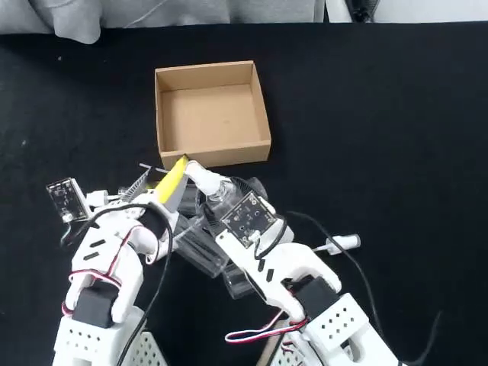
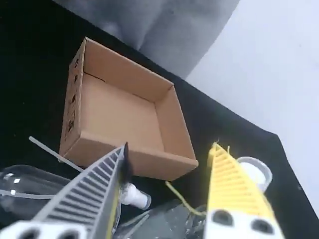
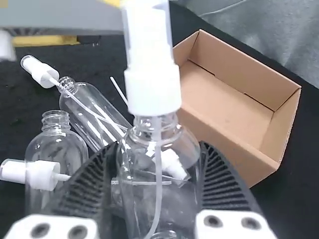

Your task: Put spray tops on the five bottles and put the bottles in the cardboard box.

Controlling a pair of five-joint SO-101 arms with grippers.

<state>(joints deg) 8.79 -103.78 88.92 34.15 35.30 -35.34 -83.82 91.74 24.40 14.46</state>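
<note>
Clear bottle holds spray top | right gripper pinching bottle | left gripper jaws spread

Grey cloth lies beyond the black tabletop.

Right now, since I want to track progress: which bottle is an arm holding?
The bottle clamped in the right gripper, a white spray top on its neck; the two bottles beside it are loose.
</note>
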